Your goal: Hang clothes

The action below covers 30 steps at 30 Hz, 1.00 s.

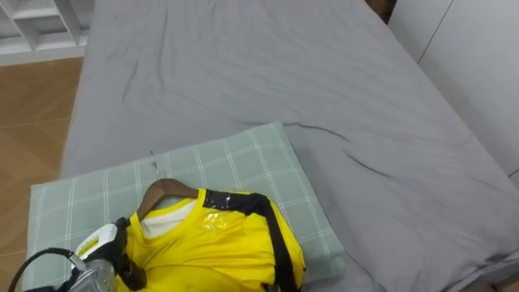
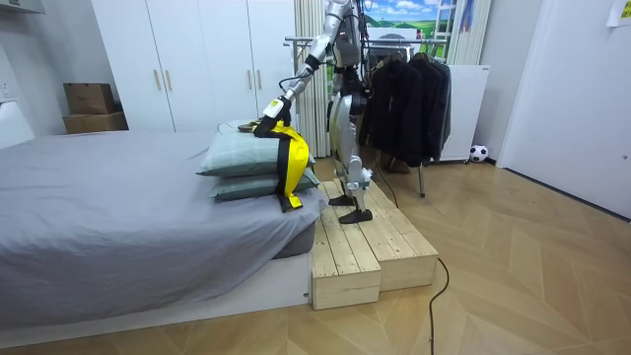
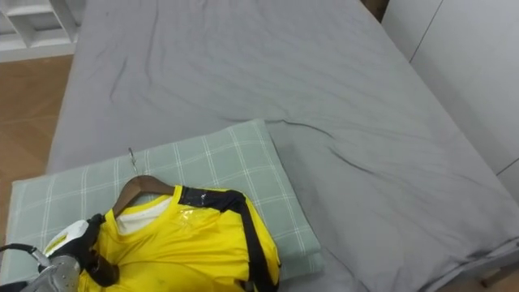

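The left hand point(image 1: 91, 272) lies at the near shoulder of the yellow shirt point(image 1: 215, 247), against the cloth. Whether its fingers are curled round the cloth or lie loose on it cannot be told.

The shirt has black trim and spreads away from the hand toward the robot's right. It is on a wooden hanger point(image 1: 166, 192) whose curved neck rises just beyond the hand. The hanger's thin metal hook point(image 1: 154, 162) points farther out still.

Under the hand and the shirt lies a pale green checked pillow point(image 1: 243, 162), and beyond that stretches the grey bed point(image 1: 284, 73).

In the room view the robot stands on a wooden platform point(image 2: 360, 247) beside the bed, arm stretched out to the shirt, which hangs over the pillow's edge. Behind the robot is a rack of dark coats point(image 2: 404, 94).
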Available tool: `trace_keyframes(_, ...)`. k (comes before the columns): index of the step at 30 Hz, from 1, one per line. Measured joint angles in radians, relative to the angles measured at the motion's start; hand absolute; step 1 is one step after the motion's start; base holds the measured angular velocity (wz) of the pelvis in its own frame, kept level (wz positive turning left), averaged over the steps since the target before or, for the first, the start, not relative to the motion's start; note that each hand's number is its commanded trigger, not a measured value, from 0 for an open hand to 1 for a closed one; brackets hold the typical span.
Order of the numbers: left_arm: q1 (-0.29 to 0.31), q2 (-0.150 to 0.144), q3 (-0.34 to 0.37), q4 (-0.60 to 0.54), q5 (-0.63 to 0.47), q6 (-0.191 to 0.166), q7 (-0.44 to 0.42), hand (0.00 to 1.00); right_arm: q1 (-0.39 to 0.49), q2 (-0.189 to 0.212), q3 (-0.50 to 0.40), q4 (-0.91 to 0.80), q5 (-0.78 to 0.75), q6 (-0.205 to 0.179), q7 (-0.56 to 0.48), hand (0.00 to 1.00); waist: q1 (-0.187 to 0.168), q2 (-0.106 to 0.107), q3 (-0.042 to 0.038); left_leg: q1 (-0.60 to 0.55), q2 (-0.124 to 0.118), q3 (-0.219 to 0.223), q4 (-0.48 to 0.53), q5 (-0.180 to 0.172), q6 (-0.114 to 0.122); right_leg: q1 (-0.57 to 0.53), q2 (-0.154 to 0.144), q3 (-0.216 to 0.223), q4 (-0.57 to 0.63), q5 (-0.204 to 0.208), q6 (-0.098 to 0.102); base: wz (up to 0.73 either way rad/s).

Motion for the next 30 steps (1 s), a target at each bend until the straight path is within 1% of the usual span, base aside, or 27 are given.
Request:
trace_keyframes(3, 0.000, 0.005, 0.000, 0.000, 0.000, 0.000, -0.015, 0.00, -0.001, -0.004, -0.001, 0.001, -0.001, -0.008, 0.007, 0.00, -0.004, 0.004, 0.0019, 0.001, 0.000, 0.003, 0.000, 0.000, 0.000, -0.001, 0.001, 0.005, 0.000, 0.000, 0.000, -0.03)
trace_keyframes(14, -0.019, 0.027, 0.001, 0.000, -0.001, -0.011, -0.046, 0.00, 0.001, -0.005, -0.001, 0.000, -0.006, -0.018, 0.018, 0.00, -0.002, 0.003, 0.0030, 0.007, -0.001, 0.014, -0.003, 0.000, 0.000, -0.002, 0.001, 0.016, 0.001, 0.000, 0.000, -0.03)
trace_keyframes(15, -0.019, 0.027, 0.001, 0.000, -0.002, -0.011, -0.047, 0.11, 0.001, -0.005, -0.001, 0.000, -0.006, -0.018, 0.018, 0.00, -0.003, 0.003, 0.0030, 0.009, 0.000, 0.017, -0.003, 0.000, 0.000, -0.002, 0.002, 0.018, 0.001, 0.000, 0.000, -0.05)
trace_keyframes(16, -0.019, 0.027, 0.001, 0.000, -0.003, -0.011, -0.047, 0.54, 0.001, -0.005, -0.001, 0.000, -0.005, -0.018, 0.017, 0.00, -0.003, 0.003, 0.0030, 0.009, 0.000, 0.018, -0.003, 0.000, 0.000, -0.002, 0.002, 0.018, 0.001, 0.000, 0.000, -0.04)
trace_keyframes(17, -0.020, 0.028, 0.001, 0.000, -0.005, -0.011, -0.048, 0.86, 0.001, -0.005, -0.001, -0.001, -0.005, -0.018, 0.016, 0.00, -0.003, 0.003, 0.0030, 0.010, 0.000, 0.019, -0.003, 0.000, 0.000, -0.002, 0.002, 0.018, 0.001, 0.000, 0.000, 0.00)
trace_keyframes(18, -0.021, 0.028, 0.001, 0.000, -0.015, -0.012, -0.050, 1.00, 0.003, -0.005, -0.001, 0.000, -0.005, -0.018, 0.014, 0.00, -0.003, 0.003, 0.0031, 0.010, 0.000, 0.020, -0.004, 0.000, 0.000, -0.002, 0.002, 0.019, 0.001, 0.000, 0.000, 0.00)
trace_keyframes(22, -0.022, 0.035, 0.002, 0.000, -0.041, -0.013, -0.055, 1.00, 0.009, -0.005, -0.010, 0.000, -0.005, -0.018, 0.003, 0.00, -0.004, 0.001, 0.0037, 0.011, 0.000, 0.021, -0.004, 0.000, 0.000, 0.000, 0.003, 0.019, 0.001, 0.000, 0.000, 0.00)
trace_keyframes(25, -0.031, 0.049, 0.001, -0.001, -0.049, -0.012, -0.055, 1.00, 0.021, -0.005, -0.012, -0.001, -0.005, -0.018, -0.004, 0.00, -0.003, 0.000, 0.0033, 0.011, 0.000, 0.021, -0.004, 0.000, 0.000, 0.000, 0.002, 0.018, 0.001, 0.000, 0.000, 0.00)
trace_keyframes(27, -0.043, 0.060, 0.001, -0.001, -0.073, -0.011, -0.065, 1.00, 0.023, -0.005, -0.011, 0.000, -0.003, -0.017, -0.004, 0.00, -0.003, 0.000, 0.0033, 0.011, 0.000, 0.021, -0.004, 0.000, 0.000, 0.002, 0.002, 0.016, -0.001, 0.001, 0.002, 0.00)
trace_keyframes(30, -0.047, 0.064, 0.001, -0.001, -0.080, -0.010, -0.081, 1.00, 0.025, -0.005, -0.011, 0.000, -0.004, -0.017, -0.004, 0.00, -0.004, 0.000, 0.0032, 0.014, 0.000, 0.021, -0.004, 0.000, 0.000, 0.006, 0.002, 0.015, -0.001, 0.002, 0.002, 0.00)
